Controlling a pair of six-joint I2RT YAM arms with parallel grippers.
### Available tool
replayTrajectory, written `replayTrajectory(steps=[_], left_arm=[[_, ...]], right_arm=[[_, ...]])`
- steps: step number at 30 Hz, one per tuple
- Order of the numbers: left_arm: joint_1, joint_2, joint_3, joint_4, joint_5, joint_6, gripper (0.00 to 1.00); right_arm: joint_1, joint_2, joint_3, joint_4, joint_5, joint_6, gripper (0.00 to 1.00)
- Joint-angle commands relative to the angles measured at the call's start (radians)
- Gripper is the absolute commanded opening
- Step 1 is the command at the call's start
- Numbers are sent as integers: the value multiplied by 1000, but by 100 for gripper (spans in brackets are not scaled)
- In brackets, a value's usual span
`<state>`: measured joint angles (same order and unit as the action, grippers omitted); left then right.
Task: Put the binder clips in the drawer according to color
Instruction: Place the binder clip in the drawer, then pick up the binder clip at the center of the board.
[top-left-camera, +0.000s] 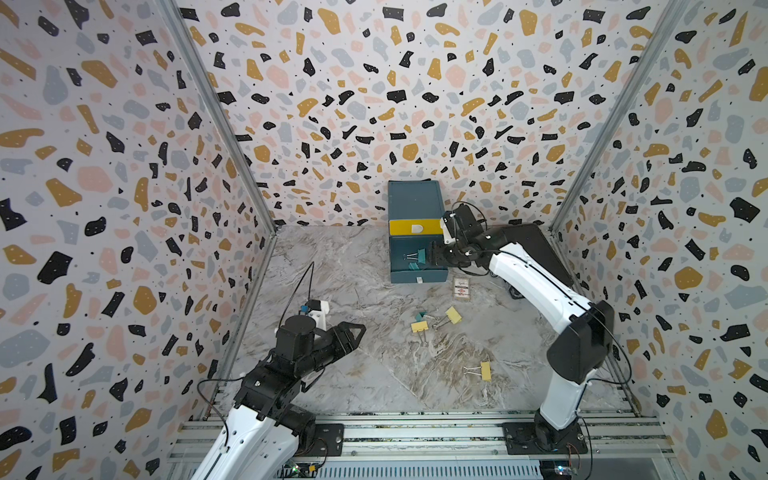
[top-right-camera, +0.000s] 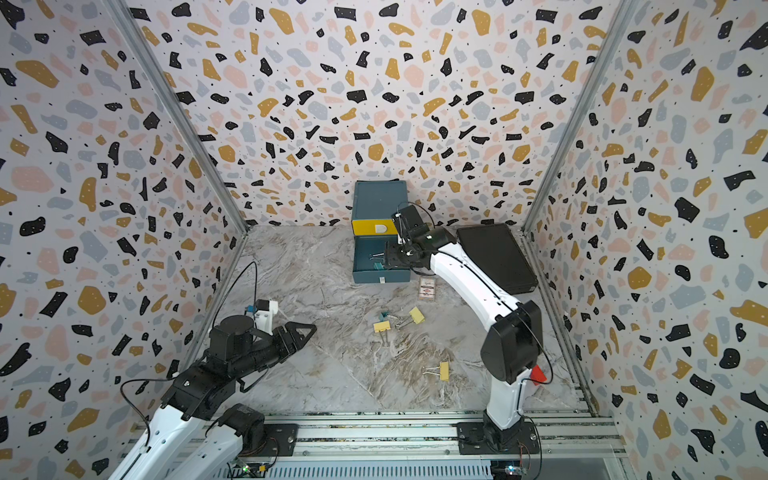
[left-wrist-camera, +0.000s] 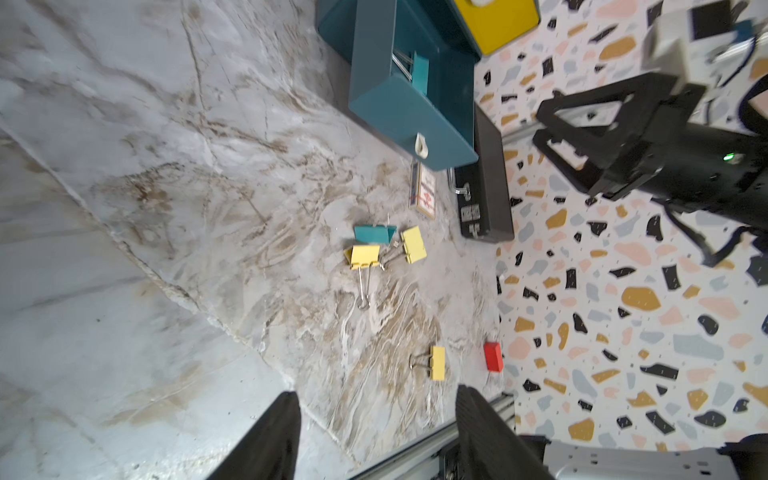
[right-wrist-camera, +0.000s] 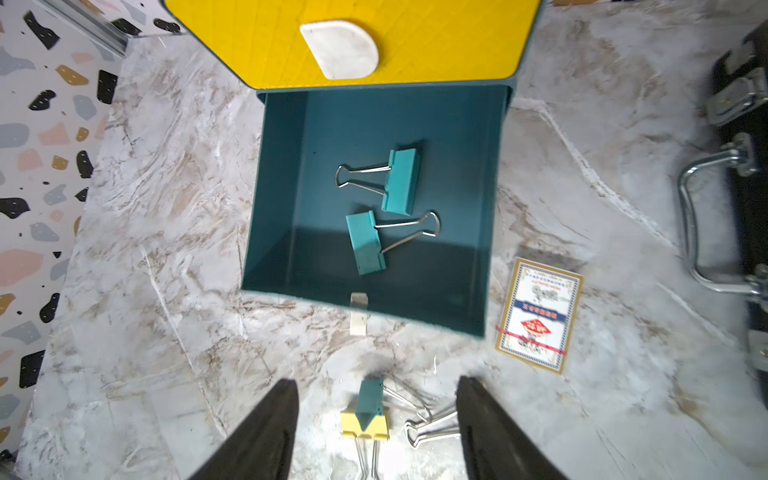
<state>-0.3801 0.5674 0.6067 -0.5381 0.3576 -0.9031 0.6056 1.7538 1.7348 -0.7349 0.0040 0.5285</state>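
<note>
Left fingers wide, empty, over near worktop | lone yellow clip near front; cluster of two yellow, one teal mid-worktop, handles overlapping | right fingers wide, empty, above open teal drawer holding two teal clips | risk: lifting cluster's teal clip drags a yellow along, missorting.
</note>
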Motion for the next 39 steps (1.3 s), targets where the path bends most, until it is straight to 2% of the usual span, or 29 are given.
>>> replayTrajectory(steps=[1, 4, 10, 14, 20, 24, 27, 31, 39], left_arm=[[6, 32, 24, -39, 125, 120, 63], [6, 22, 27, -95, 149, 166, 63], [7, -13, 28, -121, 151, 167, 63], [6, -18, 39, -124, 153, 162, 63], [7, -20, 49, -132, 153, 170, 63], [6, -19, 45, -119, 156, 159, 63], [5, -21, 51, -117, 155, 155, 63], [7, -22, 57, -120, 152, 155, 63], [7, -15, 66, -121, 156, 159, 62]], right_arm=[[54, -98, -181, 74, 19, 60, 65], [122, -150, -336, 161, 54, 96, 64], [209, -81, -402, 205, 76, 82, 68], [233, -28, -416, 213, 103, -47, 72], [234, 15, -446, 229, 157, -339, 79], [231, 48, -426, 242, 145, -442, 81], [220, 94, -386, 232, 117, -450, 79], [208, 139, -353, 240, 98, -448, 72], [196, 173, -323, 236, 99, -429, 61]])
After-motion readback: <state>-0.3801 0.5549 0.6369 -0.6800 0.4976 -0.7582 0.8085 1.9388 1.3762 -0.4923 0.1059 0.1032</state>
